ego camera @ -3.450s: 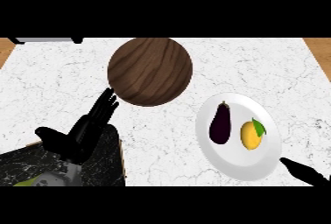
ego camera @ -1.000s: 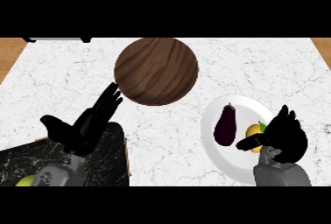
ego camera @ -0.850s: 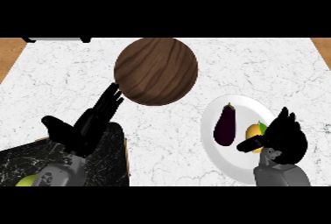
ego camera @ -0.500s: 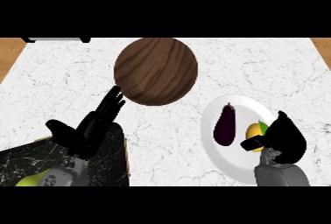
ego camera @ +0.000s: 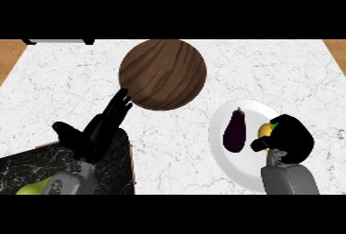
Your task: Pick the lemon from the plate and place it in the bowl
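A yellow lemon (ego camera: 265, 131) lies on the white plate (ego camera: 223, 155) at the right, next to a dark purple eggplant (ego camera: 235, 130). My right hand (ego camera: 290, 137) sits over the lemon with its fingers and thumb curled round it, so only the lemon's left side shows. The brown wooden bowl (ego camera: 162, 73) stands at the upper middle of the counter. My left hand (ego camera: 101, 130) is open at the lower left, fingers straight and pointing up toward the bowl's lower left rim.
A black speckled block (ego camera: 81, 169) fills the lower left corner, with a yellow-green fruit (ego camera: 30, 187) partly showing there. The wooden counter edge (ego camera: 10, 57) runs along the far left and far right.
My right hand came in from the lower right, lowered over the lemon and curled its fingers round it. The left hand has stayed nearly still.
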You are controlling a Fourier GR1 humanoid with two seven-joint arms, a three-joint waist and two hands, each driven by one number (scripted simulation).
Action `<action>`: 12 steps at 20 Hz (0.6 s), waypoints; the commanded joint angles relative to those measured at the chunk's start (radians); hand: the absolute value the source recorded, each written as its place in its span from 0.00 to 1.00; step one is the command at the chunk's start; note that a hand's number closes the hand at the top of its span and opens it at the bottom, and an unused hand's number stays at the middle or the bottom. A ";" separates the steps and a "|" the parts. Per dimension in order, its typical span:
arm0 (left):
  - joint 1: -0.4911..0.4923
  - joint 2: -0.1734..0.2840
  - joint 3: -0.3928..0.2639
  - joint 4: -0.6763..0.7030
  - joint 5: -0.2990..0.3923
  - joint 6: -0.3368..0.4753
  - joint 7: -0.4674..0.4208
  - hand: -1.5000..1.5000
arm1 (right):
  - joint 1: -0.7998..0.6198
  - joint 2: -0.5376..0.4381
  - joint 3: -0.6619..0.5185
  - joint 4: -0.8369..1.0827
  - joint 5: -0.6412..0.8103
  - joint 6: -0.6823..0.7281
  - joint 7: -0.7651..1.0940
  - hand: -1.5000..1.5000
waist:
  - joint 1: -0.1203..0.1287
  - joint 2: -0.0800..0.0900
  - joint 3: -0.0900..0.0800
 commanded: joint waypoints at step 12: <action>-0.030 -0.010 -0.002 -0.013 -0.008 -0.061 0.033 0.50 | -0.168 0.010 0.365 0.148 0.022 0.094 0.193 1.00 | 0.094 0.014 0.004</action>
